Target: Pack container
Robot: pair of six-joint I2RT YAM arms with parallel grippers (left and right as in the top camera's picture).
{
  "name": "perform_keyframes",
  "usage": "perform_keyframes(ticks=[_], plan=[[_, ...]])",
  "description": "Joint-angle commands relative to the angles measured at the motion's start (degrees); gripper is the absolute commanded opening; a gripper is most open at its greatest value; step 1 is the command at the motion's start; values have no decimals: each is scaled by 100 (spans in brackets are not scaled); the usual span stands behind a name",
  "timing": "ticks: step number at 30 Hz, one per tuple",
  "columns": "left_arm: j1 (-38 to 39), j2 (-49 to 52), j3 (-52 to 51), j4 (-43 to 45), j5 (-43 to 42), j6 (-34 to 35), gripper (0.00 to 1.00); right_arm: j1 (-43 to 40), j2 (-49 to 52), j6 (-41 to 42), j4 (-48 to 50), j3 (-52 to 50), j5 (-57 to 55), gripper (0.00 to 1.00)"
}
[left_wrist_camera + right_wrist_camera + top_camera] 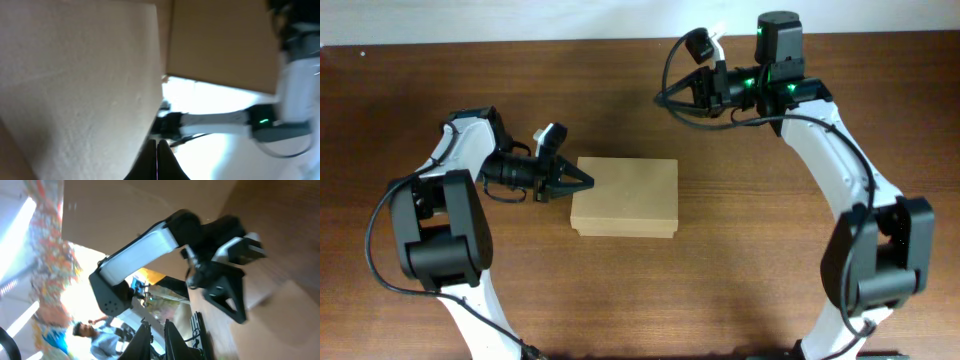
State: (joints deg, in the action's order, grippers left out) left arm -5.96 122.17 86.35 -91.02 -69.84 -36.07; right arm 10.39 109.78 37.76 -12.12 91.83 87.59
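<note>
**Mia:** What stood closest to the near edge of the brown wooden table (740, 290)?

**Tom:** The white-and-black left arm (445, 240) and right arm (875, 260), one rising towards each near corner.

**Mia:** And further in?

**Tom:** The small rectangular tan cardboard container (625, 197). It lay flat at about the middle of the table with its flap lid down. Its long sides ran parallel to the near edge.

**Mia:** Where was the left claw (588, 180)?

**Tom:** It was black and pointed, and it lay level with the container's far-left corner, aimed towards the table's right edge. Its tip sat right at the container's left side. I couldn't tell whether it pressed on the cardboard.

**Mia:** How did its jaws stand?

**Tom:** They were pinched together to a single point with nothing between them. From its own wrist, the two dark fingers (146, 167) met, and the pale cardboard face filled the view to their left.

**Mia:** And the right claw (670, 96)?

**Tom:** That was the farthest thing, close to the table's far edge. It was beyond the container's far-right corner and well apart from it, pointing towards the left edge. Its fingers (143, 340) stood a narrow slit apart and gripped nothing.
</note>
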Motion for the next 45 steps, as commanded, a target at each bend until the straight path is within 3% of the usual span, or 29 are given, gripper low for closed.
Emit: perform_keyframes(ticks=[1,9,12,15,19,31,45], plan=[[-9,-798,24,302,859,-575,2,280,-533,-256,13,109,136,9],[-4,-3069,166,1602,3864,1541,2,1410,-796,-1200,-831,107,-195,7],[-4,-3853,345,1779,4367,1998,2,1799,-793,-2310,-2378,107,-1412,7],[-4,-4492,527,1843,4743,2387,3,2068,-793,-3224,-4328,107,-3630,4],[-4,-5143,695,1864,5252,2765,2,2345,-796,-3456,-5431,107,-5248,4],[-4,-6454,1460,1585,6148,3265,2,2935,-793,-3235,-6295,107,-7595,4],[-4,-6857,2393,691,6435,3263,2,3058,-706,-3309,-5873,-243,-8430,4]])
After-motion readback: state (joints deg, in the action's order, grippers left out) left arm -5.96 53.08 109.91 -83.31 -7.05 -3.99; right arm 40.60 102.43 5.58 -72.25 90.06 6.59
